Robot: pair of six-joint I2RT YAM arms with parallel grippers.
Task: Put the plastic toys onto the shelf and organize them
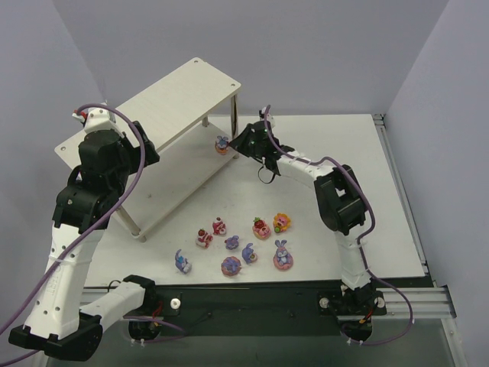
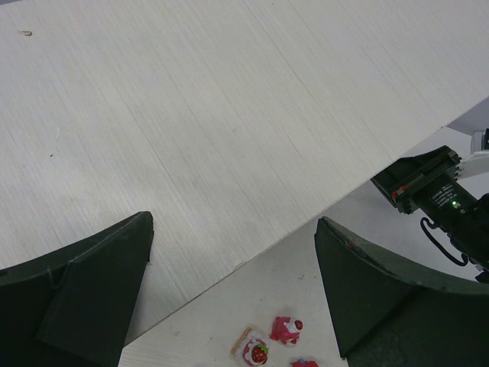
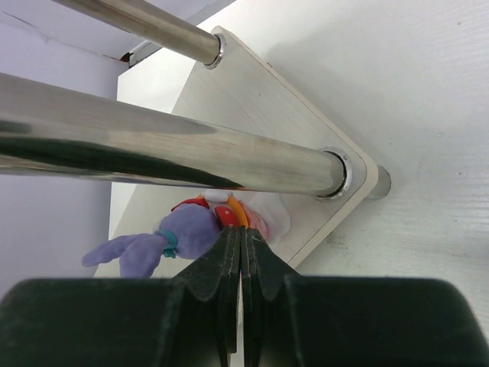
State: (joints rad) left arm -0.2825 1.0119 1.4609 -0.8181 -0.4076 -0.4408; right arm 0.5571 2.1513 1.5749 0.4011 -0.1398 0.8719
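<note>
The shelf has a pale top board (image 1: 179, 95) and a lower board (image 1: 172, 183) on thin metal legs. My right gripper (image 1: 234, 145) is at the lower board's right corner, its jaws closed on a purple bunny toy (image 1: 221, 144). In the right wrist view the bunny (image 3: 187, 233) lies at the closed fingertips (image 3: 241, 233), on the board corner (image 3: 252, 107) behind a metal leg (image 3: 153, 145). My left gripper (image 2: 233, 222) is open and empty above the top board (image 2: 191, 115). Several toys stand on the table: strawberry bears (image 1: 219, 225), an orange figure (image 1: 282, 222), bunnies (image 1: 283, 256).
The white table (image 1: 344, 153) ends at a metal rail on the right (image 1: 401, 191). Two strawberry bears (image 2: 286, 330) show below the left gripper, past the board's edge. The right arm's wrist (image 2: 428, 183) shows in the left wrist view. Grey walls stand behind the shelf.
</note>
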